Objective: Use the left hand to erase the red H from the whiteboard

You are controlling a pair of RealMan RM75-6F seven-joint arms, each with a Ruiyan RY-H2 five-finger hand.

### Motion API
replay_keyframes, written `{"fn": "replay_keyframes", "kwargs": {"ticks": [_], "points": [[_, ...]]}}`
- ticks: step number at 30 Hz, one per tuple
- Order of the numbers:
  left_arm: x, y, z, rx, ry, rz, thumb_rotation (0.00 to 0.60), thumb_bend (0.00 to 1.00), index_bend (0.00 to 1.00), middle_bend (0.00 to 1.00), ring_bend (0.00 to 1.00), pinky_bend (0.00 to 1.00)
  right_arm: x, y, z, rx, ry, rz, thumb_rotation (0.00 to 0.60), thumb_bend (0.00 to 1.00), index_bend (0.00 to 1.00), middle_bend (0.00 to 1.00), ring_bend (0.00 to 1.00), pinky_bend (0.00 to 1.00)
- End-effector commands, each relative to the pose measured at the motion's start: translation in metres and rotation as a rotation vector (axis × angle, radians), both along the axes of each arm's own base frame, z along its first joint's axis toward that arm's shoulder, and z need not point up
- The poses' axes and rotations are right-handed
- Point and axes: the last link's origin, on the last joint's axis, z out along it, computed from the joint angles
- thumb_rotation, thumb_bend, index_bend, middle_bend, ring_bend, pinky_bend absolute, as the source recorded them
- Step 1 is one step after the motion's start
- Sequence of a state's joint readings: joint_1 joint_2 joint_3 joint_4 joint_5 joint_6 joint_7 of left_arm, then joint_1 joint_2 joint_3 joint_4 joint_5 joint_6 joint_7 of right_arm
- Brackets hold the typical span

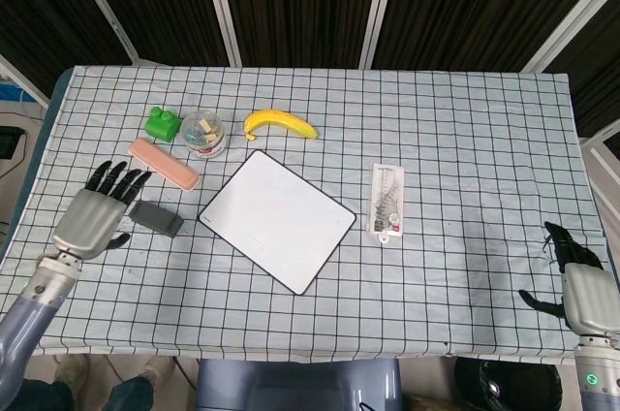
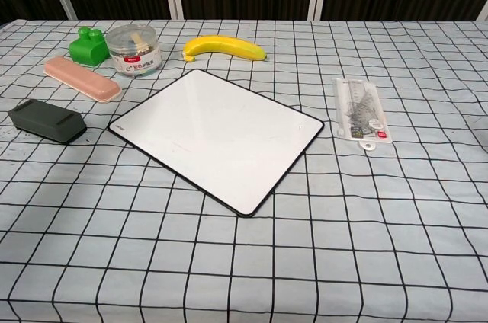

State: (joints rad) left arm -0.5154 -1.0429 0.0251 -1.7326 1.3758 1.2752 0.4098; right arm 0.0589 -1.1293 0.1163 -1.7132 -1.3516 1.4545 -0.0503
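Note:
The whiteboard (image 1: 278, 218) (image 2: 217, 135) lies in the middle of the checked cloth, its white face blank but for a faint red mark. A dark grey eraser (image 1: 156, 218) (image 2: 47, 120) rests on the cloth left of the board. My left hand (image 1: 93, 218) hovers left of the eraser with fingers spread, holding nothing; only the head view shows it. My right hand (image 1: 579, 285) sits at the table's front right corner, fingers apart and empty.
A pink case (image 1: 164, 163) (image 2: 81, 78), green block (image 1: 163, 125) (image 2: 88, 44) and clear jar (image 1: 203, 133) (image 2: 135, 50) stand behind the eraser. A banana (image 1: 280, 124) (image 2: 223, 48) lies behind the board. A packaged ruler set (image 1: 387, 200) (image 2: 361, 119) lies right of it.

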Motion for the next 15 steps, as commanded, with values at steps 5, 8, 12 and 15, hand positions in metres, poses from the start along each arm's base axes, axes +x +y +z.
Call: {"fn": "replay_keyframes", "kwargs": {"ticks": [5,8,12,15], "points": [[-0.008,-0.058,0.027,0.037,-0.057,0.013,0.6,0.1,0.0,0.08,0.0,0.07,0.001,0.0,0.0,-0.003,0.002,0.007,0.6,0.06,0.09,0.12,0.22,0.23],[-0.015,-0.074,0.033,0.059,-0.064,0.018,0.6,0.1,0.0,0.08,0.0,0.06,0.001,0.0,0.001,-0.007,0.0,0.009,0.6,0.06,0.09,0.12,0.22,0.23],[-0.025,-0.084,0.036,0.069,-0.075,0.039,0.6,0.1,0.0,0.08,0.0,0.06,0.001,0.0,0.001,-0.009,-0.005,0.015,0.6,0.06,0.09,0.12,0.22,0.23],[-0.031,-0.085,0.035,0.07,-0.089,0.053,0.6,0.1,0.0,0.08,0.0,0.06,0.001,0.0,0.002,-0.01,-0.006,0.019,0.6,0.06,0.09,0.12,0.22,0.23]]}}
